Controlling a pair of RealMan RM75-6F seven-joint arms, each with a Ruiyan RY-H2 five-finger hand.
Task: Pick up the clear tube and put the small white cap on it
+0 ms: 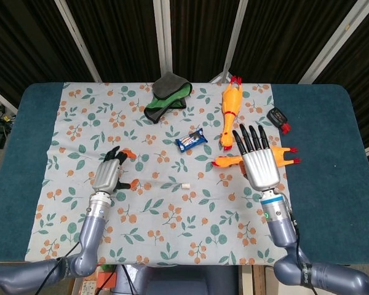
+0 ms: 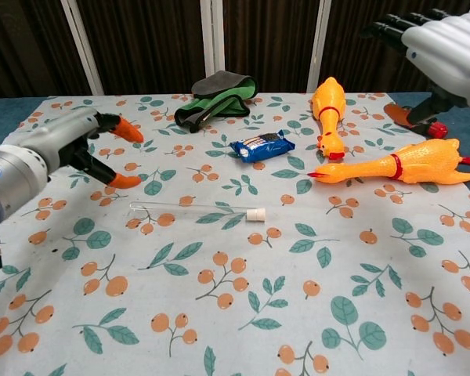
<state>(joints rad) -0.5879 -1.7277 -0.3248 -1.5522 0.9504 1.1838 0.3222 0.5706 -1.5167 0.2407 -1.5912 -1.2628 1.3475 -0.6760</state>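
Observation:
The clear tube [image 2: 194, 210] lies flat on the flowered cloth with the small white cap [image 2: 256, 213] on its right end; in the head view the tube [image 1: 164, 184] and cap [image 1: 186, 185] lie mid-table. My left hand [image 1: 111, 174] hovers to the tube's left with its orange-tipped fingers [image 2: 125, 129] spread, holding nothing. It also shows at the left edge of the chest view [image 2: 59, 153]. My right hand [image 1: 258, 163] is raised flat with its fingers extended, above the lower rubber chicken [image 2: 399, 164], and holds nothing [image 2: 442, 43].
A second rubber chicken [image 2: 327, 106] lies at the back right, a blue snack packet [image 2: 261, 146] sits behind the tube, and a green-and-grey cloth bundle [image 2: 217, 100] lies at the back. A small black-and-red item [image 1: 278, 118] rests on the blue table [image 1: 332, 153] to the right.

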